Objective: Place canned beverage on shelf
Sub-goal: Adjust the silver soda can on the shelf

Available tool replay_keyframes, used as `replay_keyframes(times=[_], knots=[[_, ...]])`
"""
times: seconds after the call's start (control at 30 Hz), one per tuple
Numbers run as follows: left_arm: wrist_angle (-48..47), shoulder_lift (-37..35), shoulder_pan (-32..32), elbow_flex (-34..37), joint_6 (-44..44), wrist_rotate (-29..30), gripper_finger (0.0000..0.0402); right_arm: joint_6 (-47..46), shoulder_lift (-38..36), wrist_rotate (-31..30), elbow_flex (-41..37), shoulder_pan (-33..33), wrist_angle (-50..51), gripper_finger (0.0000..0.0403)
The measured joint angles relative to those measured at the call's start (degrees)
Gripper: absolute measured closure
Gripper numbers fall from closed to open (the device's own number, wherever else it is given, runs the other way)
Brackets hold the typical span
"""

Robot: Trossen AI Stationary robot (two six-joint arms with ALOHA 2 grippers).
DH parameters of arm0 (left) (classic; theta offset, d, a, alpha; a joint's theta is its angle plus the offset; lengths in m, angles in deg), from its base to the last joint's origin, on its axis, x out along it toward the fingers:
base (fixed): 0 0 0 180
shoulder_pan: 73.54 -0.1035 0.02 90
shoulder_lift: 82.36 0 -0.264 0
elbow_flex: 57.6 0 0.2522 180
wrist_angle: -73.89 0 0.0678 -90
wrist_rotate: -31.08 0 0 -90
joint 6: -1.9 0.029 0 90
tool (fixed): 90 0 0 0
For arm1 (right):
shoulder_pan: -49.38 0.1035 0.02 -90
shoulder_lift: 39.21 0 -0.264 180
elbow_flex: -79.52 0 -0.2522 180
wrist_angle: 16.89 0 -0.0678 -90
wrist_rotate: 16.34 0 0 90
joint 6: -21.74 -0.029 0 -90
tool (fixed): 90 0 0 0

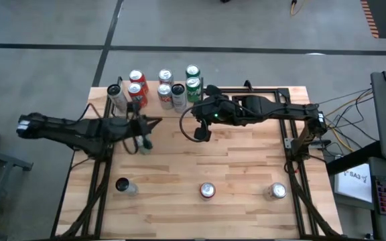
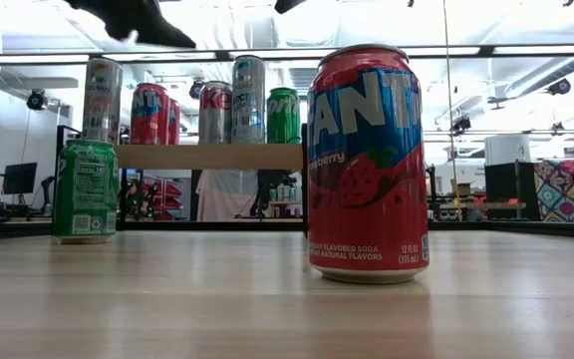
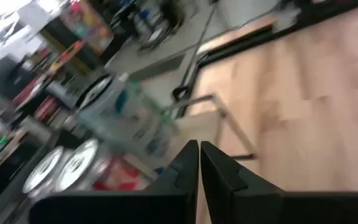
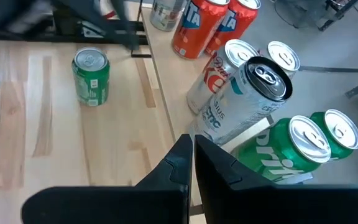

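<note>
left gripper: fingers pressed together, nothing between them; wooden tabletop beyond the fingers; blurred pale can near the tabletop's edge; two silver can tops beside the pale can.

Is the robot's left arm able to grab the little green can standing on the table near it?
Probably yes. The green can stands alone on the table, right beside the left gripper, with nothing between them. The fingers are shut, so they would have to open first.
</note>
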Motion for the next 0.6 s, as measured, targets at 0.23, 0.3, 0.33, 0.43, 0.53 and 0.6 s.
replay_keyframes(times=[0.23, 0.3, 0.33, 0.43, 0.53, 0.6], knots=[[1.06, 2.81, -12.80, 0.99, 1.32, -8.17, 0.0401, -0.63, 0.13, -0.01, -0.02, 0.01, 0.41, 0.0394], [2.20, 3.83, -15.03, 1.05, 1.28, -9.83, 0.0401, -0.75, 0.13, -0.01, -0.02, 0.01, 0.40, 0.0394], [2.54, 4.35, -16.01, 1.07, 1.36, -9.87, 0.0401, -0.82, 0.13, 0.00, -0.02, 0.01, 0.40, 0.0394], [3.93, 5.91, -17.72, 1.12, 1.74, -9.83, 0.0401, -1.13, 0.13, -0.01, -0.02, -0.01, 0.41, 0.0394], [6.24, 7.27, -18.24, 1.14, 1.80, -9.83, 0.0401, -1.17, 0.15, -0.01, -0.02, 0.01, 0.41, 0.0394], [7.98, 8.20, -18.37, 1.14, 1.80, -9.43, 0.0401, -1.31, 0.15, -0.01, -0.02, -0.01, 0.41, 0.0394]])
